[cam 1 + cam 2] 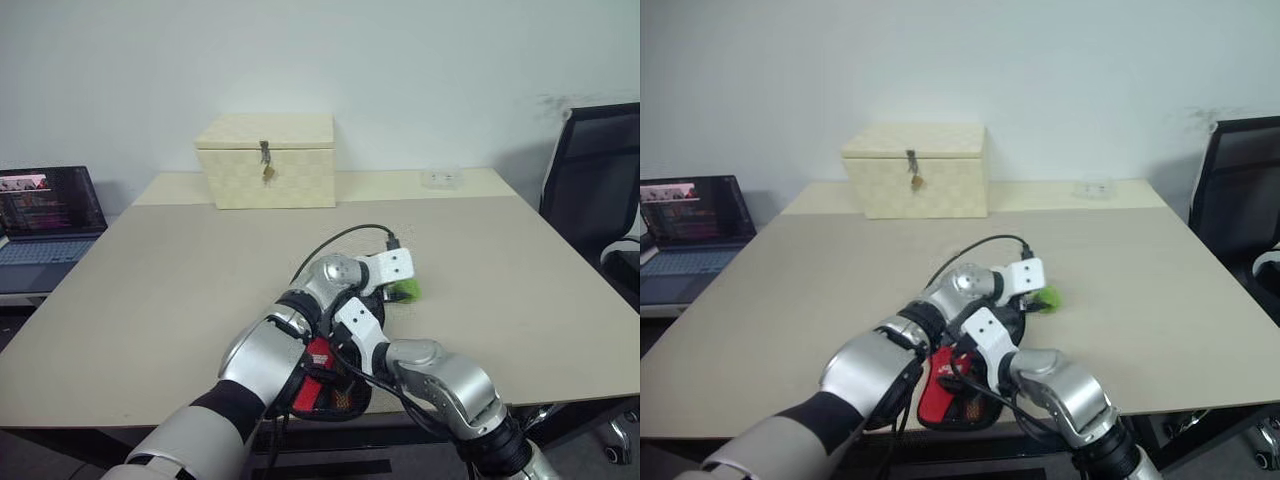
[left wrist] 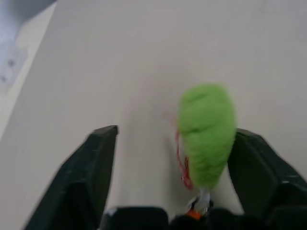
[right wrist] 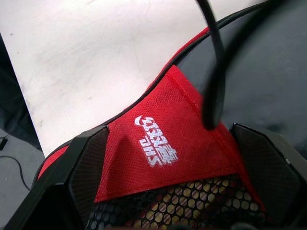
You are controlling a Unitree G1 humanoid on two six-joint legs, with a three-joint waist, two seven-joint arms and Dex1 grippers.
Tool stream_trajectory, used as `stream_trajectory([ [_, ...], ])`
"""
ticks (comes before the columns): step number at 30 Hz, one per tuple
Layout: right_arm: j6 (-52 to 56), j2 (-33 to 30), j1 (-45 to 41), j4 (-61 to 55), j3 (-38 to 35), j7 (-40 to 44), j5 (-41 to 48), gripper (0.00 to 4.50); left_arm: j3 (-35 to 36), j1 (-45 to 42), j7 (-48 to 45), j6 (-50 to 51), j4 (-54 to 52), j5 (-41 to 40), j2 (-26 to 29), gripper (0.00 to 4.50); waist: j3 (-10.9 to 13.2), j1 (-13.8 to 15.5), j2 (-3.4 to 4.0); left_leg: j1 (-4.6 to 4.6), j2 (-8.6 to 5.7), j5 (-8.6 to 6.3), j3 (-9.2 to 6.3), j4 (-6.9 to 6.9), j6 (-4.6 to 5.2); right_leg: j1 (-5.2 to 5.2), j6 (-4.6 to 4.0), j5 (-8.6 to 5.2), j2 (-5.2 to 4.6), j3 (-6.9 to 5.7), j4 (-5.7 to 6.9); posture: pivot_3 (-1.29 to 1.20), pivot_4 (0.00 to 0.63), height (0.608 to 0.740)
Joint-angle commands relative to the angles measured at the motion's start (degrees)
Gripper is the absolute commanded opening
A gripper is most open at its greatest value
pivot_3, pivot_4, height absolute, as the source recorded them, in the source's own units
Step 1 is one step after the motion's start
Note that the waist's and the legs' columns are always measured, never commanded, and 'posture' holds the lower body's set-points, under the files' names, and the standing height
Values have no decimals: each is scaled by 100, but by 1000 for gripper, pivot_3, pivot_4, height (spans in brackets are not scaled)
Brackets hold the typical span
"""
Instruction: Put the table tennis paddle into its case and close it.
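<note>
Bright green and fluffy, the zip tag (image 2: 207,134) sits between the two black fingers of the left gripper (image 2: 172,158), and those fingers stand spread with table showing on one side of the tag, so nothing is pinching it. The soft black fabric case with its red-and-mesh panel and white logo (image 3: 158,143) lies at the near edge of the pale beige table (image 1: 150,290), just left of the middle, largely covered by both arms. The right gripper (image 3: 177,158) hangs close above the red panel, jaws spread wide, holding nothing; a black cable crosses in front of it.

The table tennis paddle I can't make out anywhere, so I judge it is inside the case, though the arms hide too much to be sure, and I cannot tell how far the zip has run.

What could go wrong, to my eye: the case sits right at the table's near lip, and a tug on the tag with nothing pressing the fabric down could drag the whole pouch, or tip it off the edge. The tag is soft and loose, so a closing grip may squash past it and catch only fluff or its thin cord. The cable dangling by the right gripper might snag on the case. The cream checkered box with a metal latch (image 1: 268,160) stands far back, well apart.
</note>
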Motion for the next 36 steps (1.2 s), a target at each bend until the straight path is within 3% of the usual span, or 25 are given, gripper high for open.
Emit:
stream_trajectory([
  [1, 157, -118, -36, 240, -53, 170, 128, 4500, 336, -15, -232, 146, -229, -377, 197, 4132, 0, 1, 0, 1, 2, 0, 0, 0, 0, 0, 0, 0, 2, 1, 2, 0, 150, 740],
  [12, 627, -903, -402, -785, -1053, 829, 1028, 4500, 1308, 110, -689, 691, -473, -1385, 1112, 4132, 3, 47, 1, -31, 2, -1, -9, 2, 0, -17, -2, 1, -2, -9, -13, 0, 150, 740],
  [23, 651, -1675, -526, -1180, -1678, 1140, 1649, 4500, 1398, 600, -1881, 1021, -683, -1748, 1219, 4132, 3, 60, 0, -39, 1, -1, -16, 2, 1, -17, -9, 4, -2, -15, -23, 0, 150, 740],
  [29, 302, -2099, -650, -829, -1968, 929, 1393, 4500, 1270, 963, -2592, 945, -840, -1814, 1171, 4132, 3, 52, 1, -39, 2, -1, -14, 1, 1, -17, -9, 4, -1, -15, -25, 0, 150, 740],
  [36, -396, -1599, -921, 119, -1707, 158, 682, 4500, 1157, 1343, -2635, 821, -839, -1735, 1119, 4132, 3, 54, 0, -40, 3, -1, -12, 2, 2, -17, -20, 10, 0, -10, -23, 0, 150, 740],
])
